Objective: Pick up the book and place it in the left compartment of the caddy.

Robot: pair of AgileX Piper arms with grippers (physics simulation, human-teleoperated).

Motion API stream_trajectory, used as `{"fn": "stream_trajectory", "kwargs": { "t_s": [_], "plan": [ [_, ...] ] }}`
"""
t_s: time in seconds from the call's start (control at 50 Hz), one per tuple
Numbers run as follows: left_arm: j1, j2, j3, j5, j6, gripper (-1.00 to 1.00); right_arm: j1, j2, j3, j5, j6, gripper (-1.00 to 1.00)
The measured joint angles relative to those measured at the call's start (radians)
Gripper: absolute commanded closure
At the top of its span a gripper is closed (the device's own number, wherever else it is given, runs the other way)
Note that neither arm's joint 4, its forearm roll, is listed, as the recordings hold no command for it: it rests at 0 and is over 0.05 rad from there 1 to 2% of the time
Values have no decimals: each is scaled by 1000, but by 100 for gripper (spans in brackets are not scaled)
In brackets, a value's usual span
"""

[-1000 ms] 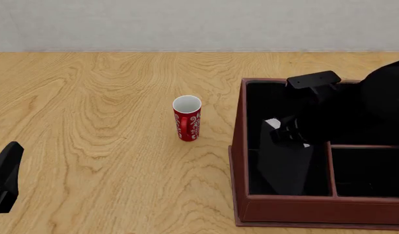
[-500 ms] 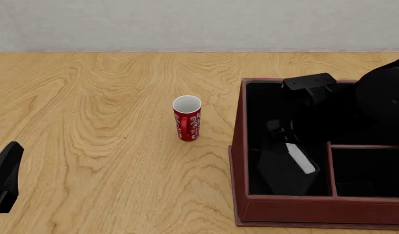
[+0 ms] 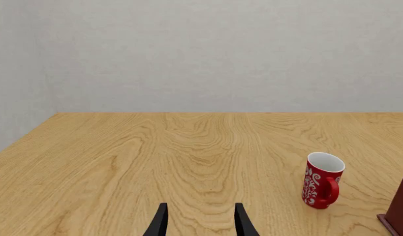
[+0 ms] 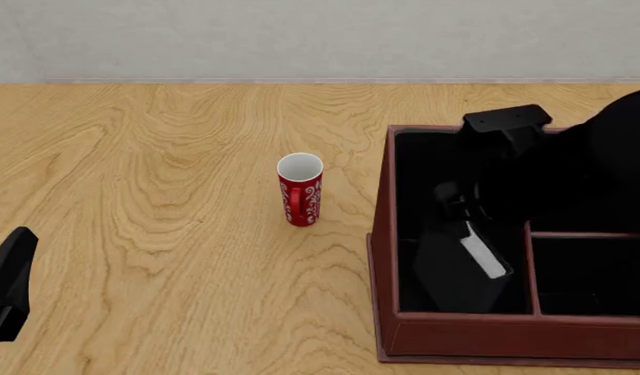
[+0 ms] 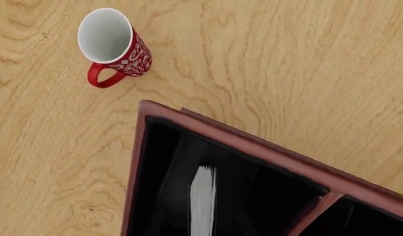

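Note:
The black book (image 4: 460, 269) leans tilted inside the left compartment (image 4: 424, 168) of the red-brown caddy (image 4: 380, 258), its white page edge (image 4: 484, 258) facing up. In the right wrist view the book's page edge (image 5: 202, 201) shows inside the caddy (image 5: 254, 143). My right gripper (image 4: 460, 205) hovers just above the book, open, black against the black lining and hard to make out. Its fingers show only faintly in its own wrist view. My left gripper (image 3: 200, 226) is open and empty, low at the table's near left (image 4: 7, 285).
A red patterned mug (image 4: 300, 191) stands upright on the wooden table left of the caddy, also seen as the mug (image 3: 321, 181) and the mug (image 5: 116, 44). The caddy's corner (image 3: 401, 211) shows beside it. The right arm's black bulk covers the caddy's far right.
A second ago my right gripper held the book upright; the book then dropped to a lean in the left compartment. Since then the gripper has risen slightly. The left arm is still.

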Motion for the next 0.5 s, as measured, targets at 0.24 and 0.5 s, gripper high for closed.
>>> {"fn": "stream_trajectory", "kwargs": {
  "t_s": [0.24, 0.5],
  "plan": [
    [0, 0, 0, 0, 0, -100, -19, -37, -30, 37, -25, -100],
    [0, 0, 0, 0, 0, -100, -34, -96, -89, 94, -64, -100]
  ]
}}
